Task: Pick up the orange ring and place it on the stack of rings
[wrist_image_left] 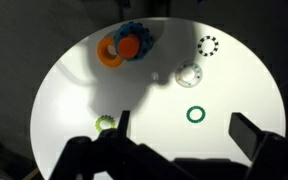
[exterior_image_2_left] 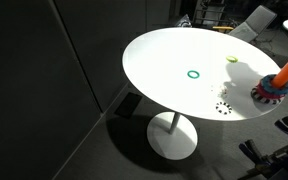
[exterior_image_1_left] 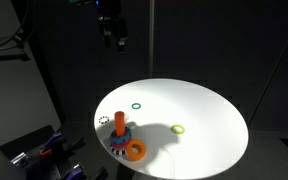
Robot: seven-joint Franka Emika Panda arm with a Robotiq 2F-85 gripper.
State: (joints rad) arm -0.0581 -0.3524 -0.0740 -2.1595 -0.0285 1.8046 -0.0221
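Note:
The orange ring [exterior_image_1_left: 136, 150] lies flat on the white round table [exterior_image_1_left: 204, 125], touching the stack of rings [exterior_image_1_left: 119, 133], an orange post with blue and red rings at its base. In the wrist view the orange ring [wrist_image_left: 110, 52] lies left of the stack [wrist_image_left: 132, 43]. In an exterior view the stack [exterior_image_2_left: 278, 85] shows at the right edge; the orange ring is out of view there. My gripper [exterior_image_1_left: 112, 33] hangs high above the table's far side, open and empty. Its fingers [wrist_image_left: 184, 130] frame the green hoop.
A thin green hoop [exterior_image_1_left: 136, 105] [wrist_image_left: 194, 113] [exterior_image_2_left: 193, 73] lies mid-table. A thin yellow-green hoop [exterior_image_1_left: 178, 128] [wrist_image_left: 105, 123] lies apart from it. A black dotted ring [exterior_image_1_left: 104, 120] [wrist_image_left: 208, 45] and a pale disc [wrist_image_left: 188, 74] lie near the stack. Dark curtains surround the table.

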